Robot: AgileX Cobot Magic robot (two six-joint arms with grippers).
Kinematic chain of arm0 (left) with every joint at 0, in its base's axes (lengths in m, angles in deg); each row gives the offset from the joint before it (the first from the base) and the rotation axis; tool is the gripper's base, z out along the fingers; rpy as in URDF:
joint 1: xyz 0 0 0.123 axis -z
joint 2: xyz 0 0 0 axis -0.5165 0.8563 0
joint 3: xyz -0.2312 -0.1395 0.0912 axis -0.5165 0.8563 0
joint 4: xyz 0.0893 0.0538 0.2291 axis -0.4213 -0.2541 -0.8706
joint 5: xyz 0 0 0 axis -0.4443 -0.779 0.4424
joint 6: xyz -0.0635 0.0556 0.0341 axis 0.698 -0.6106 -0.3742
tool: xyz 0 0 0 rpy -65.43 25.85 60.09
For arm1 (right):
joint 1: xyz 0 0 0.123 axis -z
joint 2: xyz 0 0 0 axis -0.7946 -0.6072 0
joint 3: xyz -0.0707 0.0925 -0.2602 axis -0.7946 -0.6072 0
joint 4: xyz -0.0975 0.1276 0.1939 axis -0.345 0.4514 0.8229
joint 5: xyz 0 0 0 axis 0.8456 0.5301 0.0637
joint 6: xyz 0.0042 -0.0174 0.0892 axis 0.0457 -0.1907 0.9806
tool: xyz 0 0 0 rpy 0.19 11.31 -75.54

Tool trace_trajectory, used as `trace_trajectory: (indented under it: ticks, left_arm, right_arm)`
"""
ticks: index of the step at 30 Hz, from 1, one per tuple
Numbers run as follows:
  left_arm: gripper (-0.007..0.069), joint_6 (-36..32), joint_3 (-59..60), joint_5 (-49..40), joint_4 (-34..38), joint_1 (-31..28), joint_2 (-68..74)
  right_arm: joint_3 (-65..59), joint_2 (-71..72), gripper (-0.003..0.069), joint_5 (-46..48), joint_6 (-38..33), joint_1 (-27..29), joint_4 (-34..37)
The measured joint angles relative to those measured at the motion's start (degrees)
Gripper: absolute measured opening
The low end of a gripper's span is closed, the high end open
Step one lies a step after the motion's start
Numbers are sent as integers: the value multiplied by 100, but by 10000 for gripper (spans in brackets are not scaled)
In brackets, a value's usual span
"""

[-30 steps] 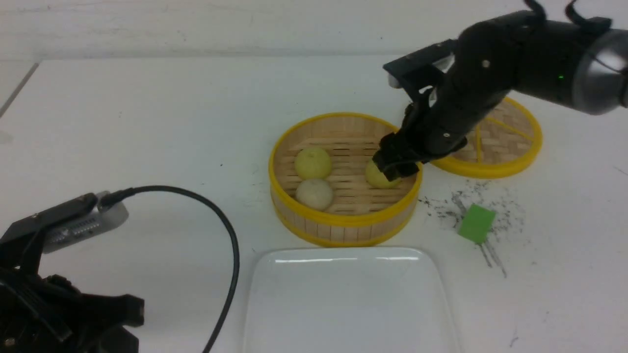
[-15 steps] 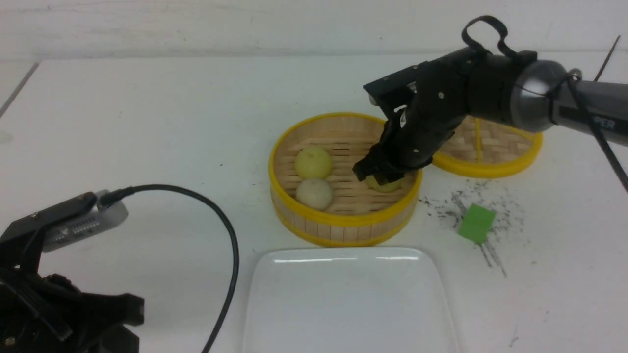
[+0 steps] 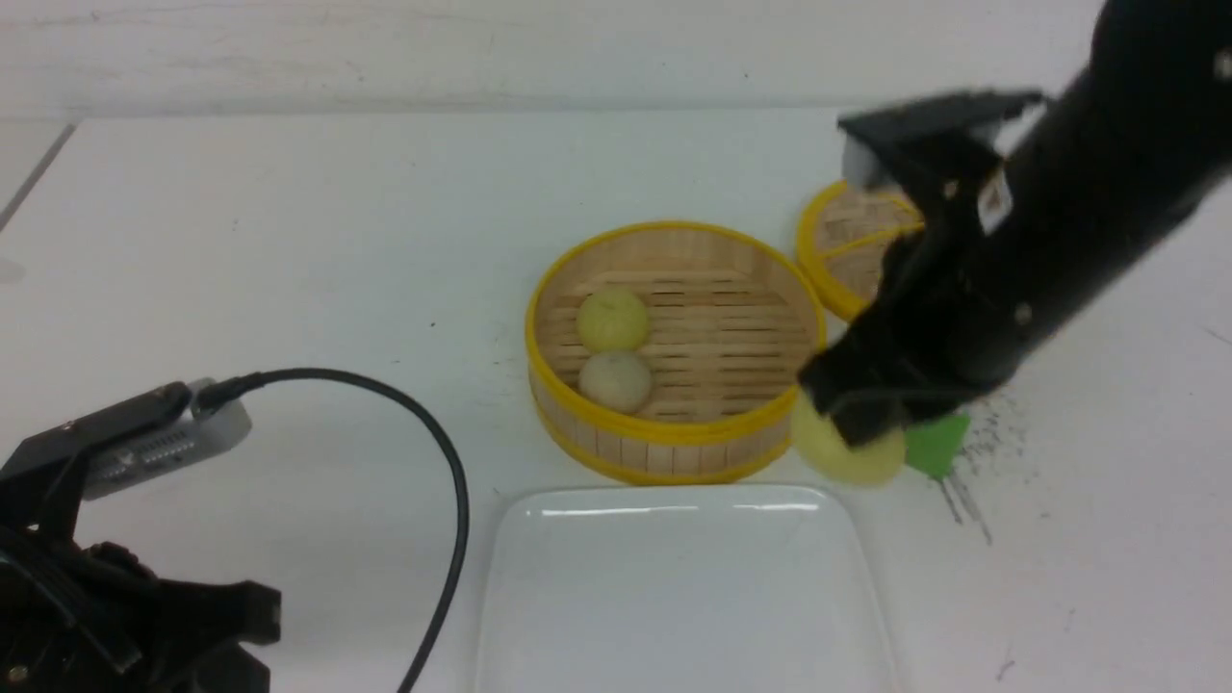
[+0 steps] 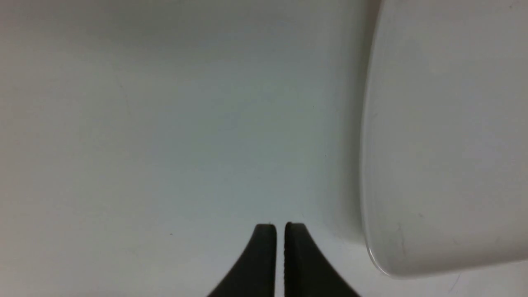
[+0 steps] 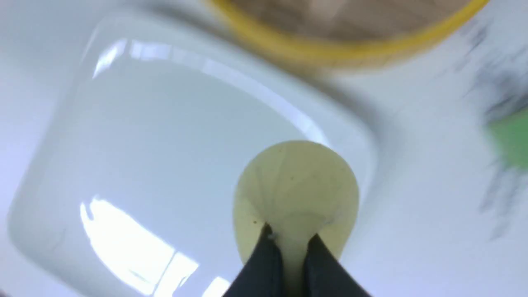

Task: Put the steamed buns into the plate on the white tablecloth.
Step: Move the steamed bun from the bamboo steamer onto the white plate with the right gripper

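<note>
My right gripper (image 3: 857,423) is shut on a pale yellow steamed bun (image 3: 849,456), held in the air just off the steamer basket's front right. In the right wrist view the fingertips pinch that bun (image 5: 297,185) over the far right corner of the white plate (image 5: 165,144). Two more steamed buns lie in the basket, one pale yellow (image 3: 614,320) and one off-white (image 3: 616,381). The plate (image 3: 683,587) sits on the white tablecloth (image 3: 289,241) in front of the basket. My left gripper (image 4: 280,226) is shut and empty, low beside the plate's left edge (image 4: 445,136).
The round yellow-rimmed bamboo basket (image 3: 674,438) stands mid-table, with its woven lid (image 3: 847,241) behind to the right, partly hidden by my right arm. A green cube (image 3: 938,445) lies among dark scuffs just beyond the held bun. A black cable (image 3: 452,481) loops from my left arm (image 3: 115,616).
My right gripper closed on the right-hand bun in the basket, lifted it out and carried it forward and right towards the plate. The left arm stayed put.
</note>
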Motion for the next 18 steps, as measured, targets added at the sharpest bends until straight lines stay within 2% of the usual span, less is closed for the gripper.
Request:
trace_trajectory:
  ticks: [2,3,5,8,11,12,13,14,15,18]
  left_arm:
    - [67,286,0,0,0,0,0]
    - [67,312,0,0,0,0,0]
    - [71,630,0,74,0,0,0]
    - [74,801,0,211,0,0,0]
    - [84,869,0,438,0,0,0]
    - [86,869,0,446,0,0,0]
    - [90,869,0,467,0,0,0]
    - [103,874,-43,477,-40,0,0]
    - [116,880,-112,455,-93,0,0]
    - [161,885,-461,289,-243,0,0]
  right_arm:
    - [-863,22,22,-927,0,-211,262]
    - [-935,16,22,-927,0,-230,289]
    - [-1765,-109,43,-2044,0,-390,433]
    - [-2107,-272,91,-2695,4,-410,456]
    - [-2268,-595,266,-3094,4,-410,496]
    - [-2268,-615,278,-3100,4,-410,506]
    - [-2262,-633,326,-3108,4,-410,531]
    - [-2198,-648,418,-3032,4,-410,548]
    - [-2088,-634,469,-2900,4,-396,494]
    - [-1651,-390,566,-2242,4,-291,223]
